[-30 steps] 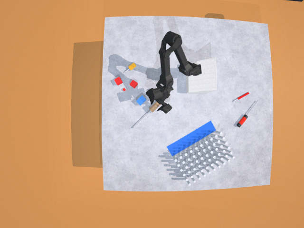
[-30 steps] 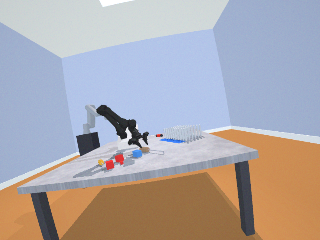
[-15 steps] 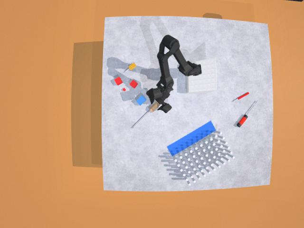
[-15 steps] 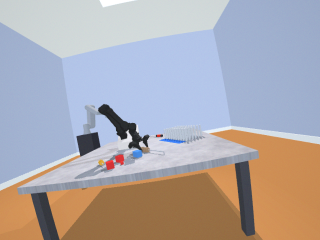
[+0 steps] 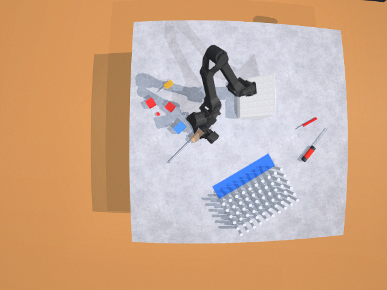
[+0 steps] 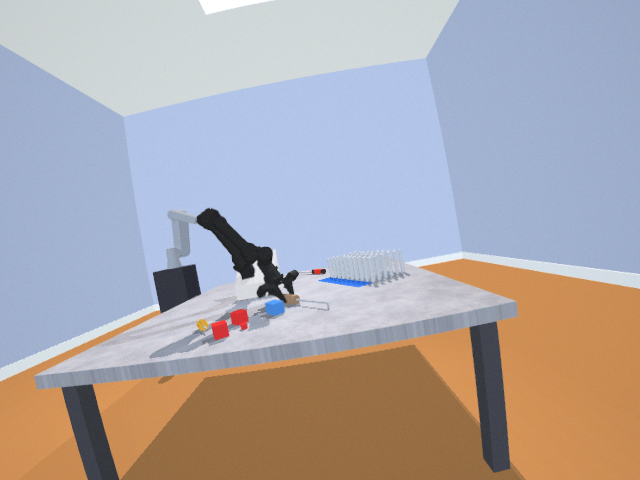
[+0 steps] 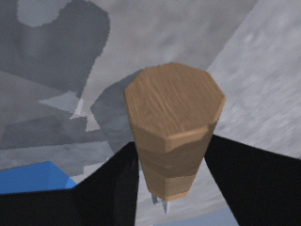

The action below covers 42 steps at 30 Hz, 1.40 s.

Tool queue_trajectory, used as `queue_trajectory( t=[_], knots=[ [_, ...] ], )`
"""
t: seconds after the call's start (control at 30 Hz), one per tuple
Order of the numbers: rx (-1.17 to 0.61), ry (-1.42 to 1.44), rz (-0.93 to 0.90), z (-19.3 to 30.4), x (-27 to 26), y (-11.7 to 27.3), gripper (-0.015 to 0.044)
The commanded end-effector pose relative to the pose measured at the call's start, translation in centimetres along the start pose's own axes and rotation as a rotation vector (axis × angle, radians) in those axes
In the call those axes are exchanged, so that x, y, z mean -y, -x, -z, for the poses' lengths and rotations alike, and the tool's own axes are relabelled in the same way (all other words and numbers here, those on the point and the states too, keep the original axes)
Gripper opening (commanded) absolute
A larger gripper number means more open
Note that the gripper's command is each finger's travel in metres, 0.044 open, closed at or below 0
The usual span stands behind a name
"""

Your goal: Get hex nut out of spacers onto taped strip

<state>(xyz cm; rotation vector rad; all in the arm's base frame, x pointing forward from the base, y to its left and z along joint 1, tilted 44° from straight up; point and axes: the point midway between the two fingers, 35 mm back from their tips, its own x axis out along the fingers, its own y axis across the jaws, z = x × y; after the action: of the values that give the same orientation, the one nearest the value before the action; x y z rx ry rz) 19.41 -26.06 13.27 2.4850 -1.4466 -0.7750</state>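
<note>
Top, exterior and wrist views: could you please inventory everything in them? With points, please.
wooden-handled hook tool (image 5: 196, 136) (image 6: 292, 299) (image 7: 174, 104): one, brown/grey, jaws
blue block (image 5: 179, 127) (image 6: 274, 307) (image 7: 38, 176): one, blue, beside hook tool
large blocks (image 5: 170, 106) (image 6: 238, 317): two, red, table
small block (image 5: 158, 113) (image 6: 243, 326): one, red, nearby
small tool (image 5: 168, 84) (image 6: 202, 324): one, yellow-handled, table
slim tool (image 5: 309, 121): one, red-handled, table
larger tool (image 5: 308, 153) (image 6: 318, 271): one, red/black-handled, table
spacers (image 5: 262, 180) (image 6: 361, 266): many, whitish, behind strip
strip (image 5: 243, 175) (image 6: 343, 282): one, blue, table
box (image 5: 260, 106) (image 6: 247, 290): one, white, by arm
table (image 5: 172, 202) (image 6: 423, 294): one, grey, room
grey arm (image 6: 180, 237): one, grey, on pedestal
pedestal (image 6: 176, 284): one, dark, beyond table
arm (image 5: 210, 87) (image 6: 227, 237): one, black, above table
gripper (image 5: 201, 132) (image 6: 289, 296) (image 7: 168, 144): one, black, holding handle
</note>
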Motion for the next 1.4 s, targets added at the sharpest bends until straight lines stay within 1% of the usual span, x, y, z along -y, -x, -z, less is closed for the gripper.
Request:
queue_trajectory(
  t=[0.0, 0.07, 0.63, 1.17, 1.37],
  knots=[
    [-0.001, -0.001, 0.005, 0.8, 0.5, 0.5, 0.0043],
    [-0.001, -0.003, 0.007, 1.4, 0.9, 1.0, 0.0000],
    [-0.016, -0.005, 0.024, 6.2, 3.0, 6.7, 0.0000],
    [-0.063, -0.001, 0.032, 9.0, 2.3, 13.5, 0.0000],
    [-0.054, 0.043, 0.054, 9.2, 2.8, 13.7, 0.0000]
  ],
)
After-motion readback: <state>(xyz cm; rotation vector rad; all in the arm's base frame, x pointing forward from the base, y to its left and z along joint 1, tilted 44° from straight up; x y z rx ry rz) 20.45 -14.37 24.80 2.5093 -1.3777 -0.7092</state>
